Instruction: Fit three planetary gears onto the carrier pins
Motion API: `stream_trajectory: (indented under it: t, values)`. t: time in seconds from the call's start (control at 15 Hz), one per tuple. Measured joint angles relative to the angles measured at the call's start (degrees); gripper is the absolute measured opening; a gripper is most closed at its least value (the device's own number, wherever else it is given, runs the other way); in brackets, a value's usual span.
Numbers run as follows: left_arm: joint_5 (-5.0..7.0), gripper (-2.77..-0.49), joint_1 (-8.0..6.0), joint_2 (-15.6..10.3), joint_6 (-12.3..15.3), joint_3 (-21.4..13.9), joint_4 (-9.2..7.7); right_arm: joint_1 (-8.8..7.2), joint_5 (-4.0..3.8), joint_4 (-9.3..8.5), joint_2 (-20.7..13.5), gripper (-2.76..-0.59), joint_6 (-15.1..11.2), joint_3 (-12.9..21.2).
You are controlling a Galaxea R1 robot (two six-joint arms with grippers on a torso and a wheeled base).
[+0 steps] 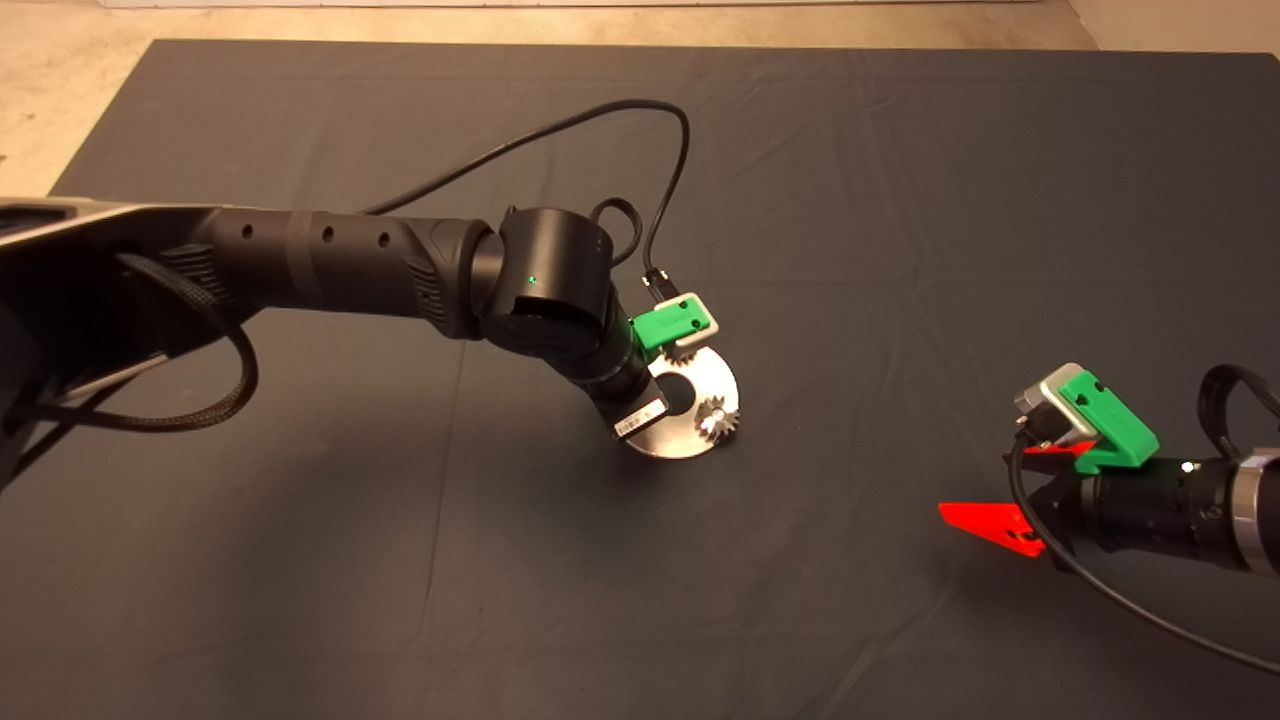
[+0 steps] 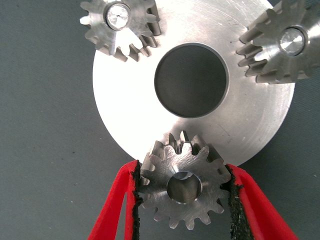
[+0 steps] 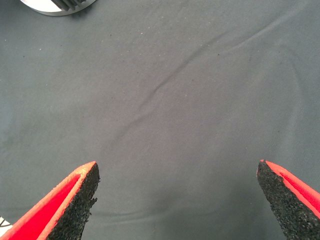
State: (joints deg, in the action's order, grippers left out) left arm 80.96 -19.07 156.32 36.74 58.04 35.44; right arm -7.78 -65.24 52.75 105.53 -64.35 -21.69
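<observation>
A flat silver disc [image 2: 250, 120] with a large centre hole lies mid-mat [image 1: 690, 435]. Two planetary gears [image 2: 120, 22] [image 2: 280, 42] sit on carrier pins [image 2: 291, 41], whose shiny ends show in their bores. A third gear [image 2: 185, 187] hangs at the disc's rim, clamped between the pads of my left gripper [image 2: 184, 171]. Its bore looks hollow, and I cannot tell whether a pin is under it. From above, the left wrist covers that gear, and only one seated gear [image 1: 717, 420] shows fully. My right gripper [image 1: 1010, 487] rests open at the lower right, over bare mat [image 3: 177, 170].
The dark mat [image 1: 900, 200] covers the table, with pale floor [image 1: 60, 90] beyond its far and left edges. A black cable [image 1: 660, 170] loops above the left wrist. The disc's rim [image 3: 50, 7] shows at the edge of the right wrist view.
</observation>
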Motion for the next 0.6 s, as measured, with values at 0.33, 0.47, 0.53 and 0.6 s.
stream_trajectory:
  t: [0.33, 0.47, 0.53, 0.6]
  values:
    - [0.00, -2.38, 0.18, 0.00, -0.14, 0.01, 0.42, -0.01, 0.00, 0.00, 0.00, -1.00, 0.00, 0.00]
    - [-0.01, -2.38, 0.18, -0.01, -0.44, 0.04, 0.42, -0.01, 0.00, 0.00, 0.00, -1.00, 0.00, 0.00]
    - [0.00, -2.38, 0.18, -0.01, -0.45, 0.06, 0.44, 0.01, 0.00, 0.00, 0.00, -1.00, 0.00, 0.00]
    - [-0.01, -2.38, 0.18, -0.21, -0.51, 0.06, 0.42, -0.01, 0.00, 0.00, 0.01, -1.00, 0.00, 0.00]
